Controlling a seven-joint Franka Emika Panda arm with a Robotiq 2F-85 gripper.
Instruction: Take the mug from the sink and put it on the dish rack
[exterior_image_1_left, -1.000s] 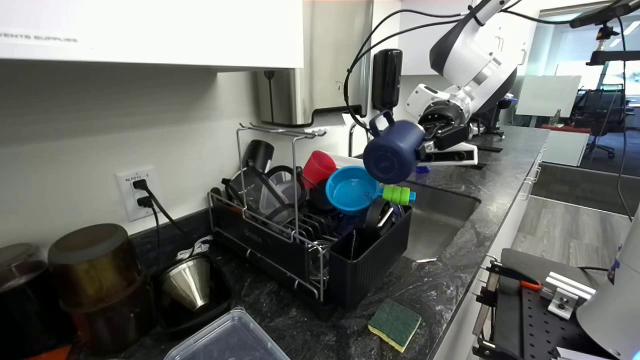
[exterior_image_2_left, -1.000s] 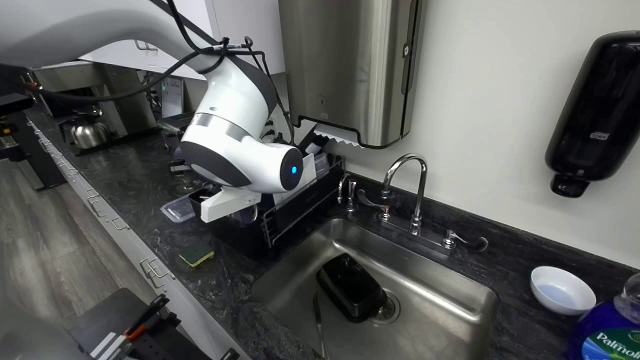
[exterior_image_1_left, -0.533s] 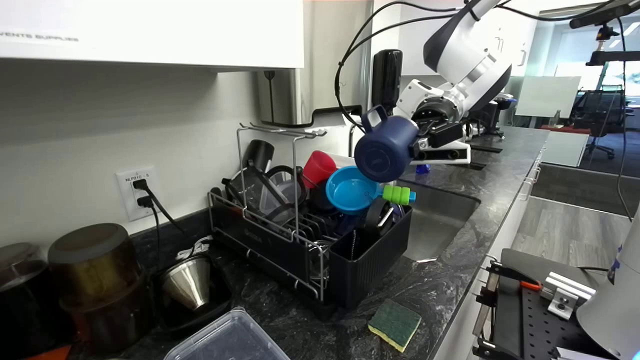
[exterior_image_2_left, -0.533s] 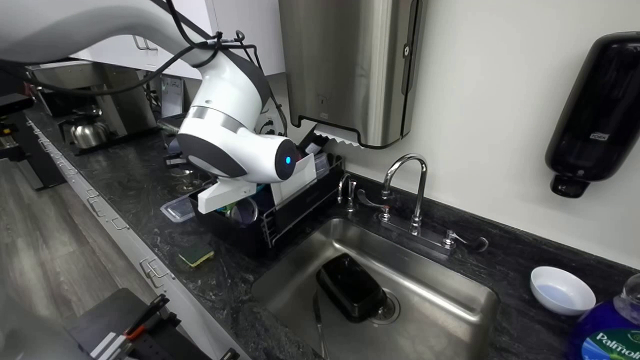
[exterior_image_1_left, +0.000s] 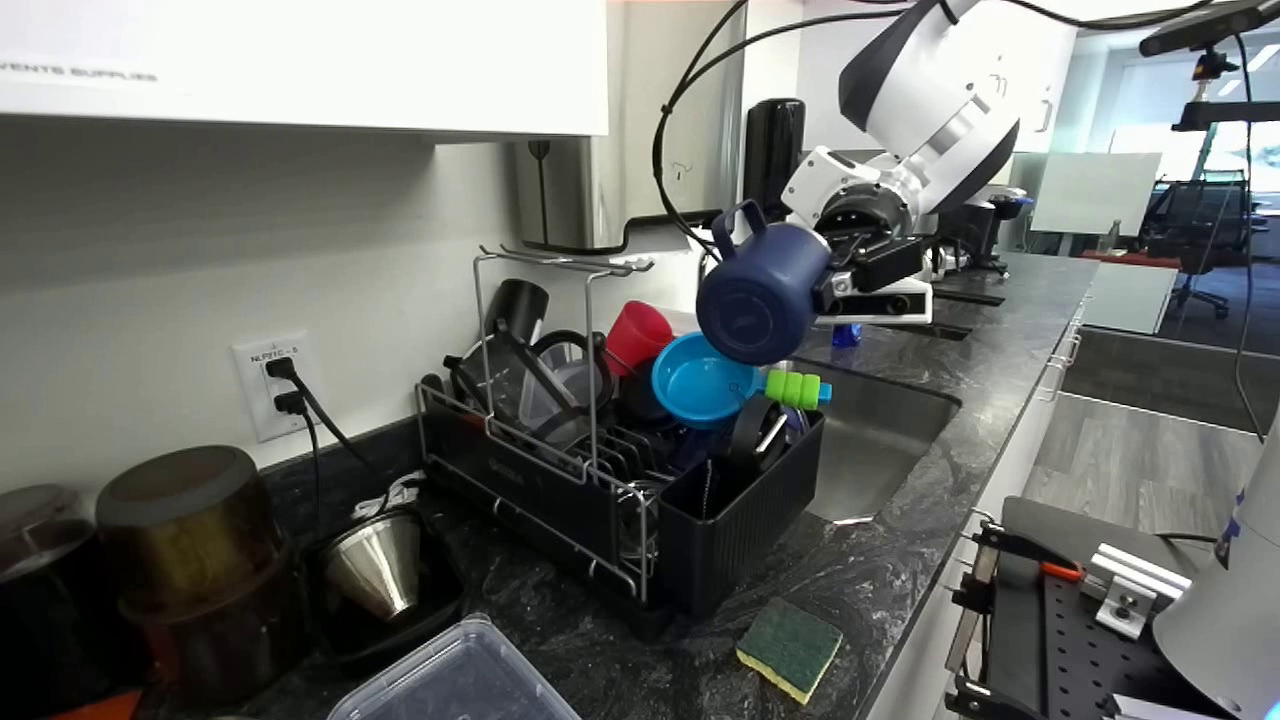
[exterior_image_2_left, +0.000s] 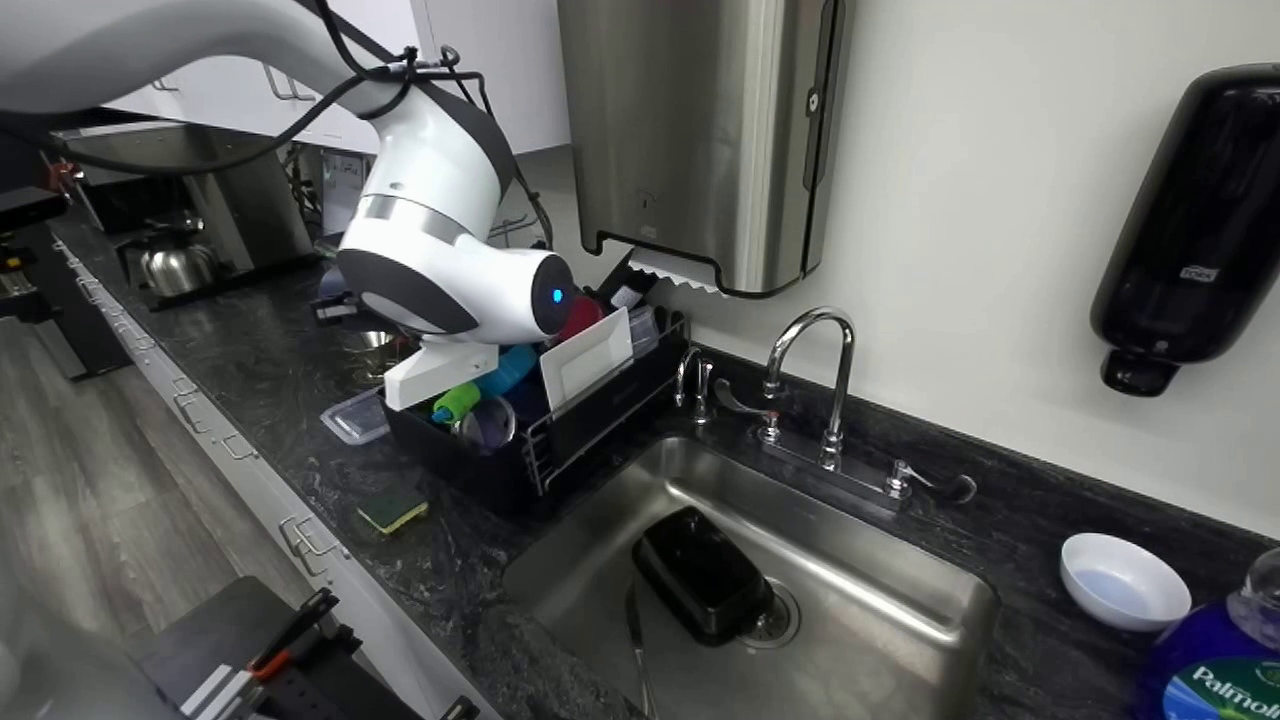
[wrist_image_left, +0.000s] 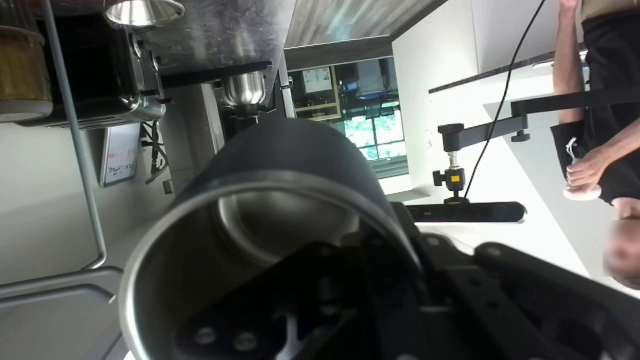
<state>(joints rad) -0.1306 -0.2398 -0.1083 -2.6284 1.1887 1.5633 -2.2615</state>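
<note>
Mug hung high from my gripper in an exterior view, above the rack or just beside it; I could not tell which. Its handle pointed up and its base was in full view; I judged the height was for clearing the blue bowl near the caddy. The rack looked packed, so lowering, to my mind, called for finding a gap. In an exterior view, the sink held a black tub, my arm hid most or all of the mug, and a white dish leaned on edge in the rack, presumably to drain. In the wrist view, my jaws were closed to the thickness of the mug's wall, one inside, one outside: a pinch at the rim suited narrow jaws, I reckoned, though the body might swing.
</note>
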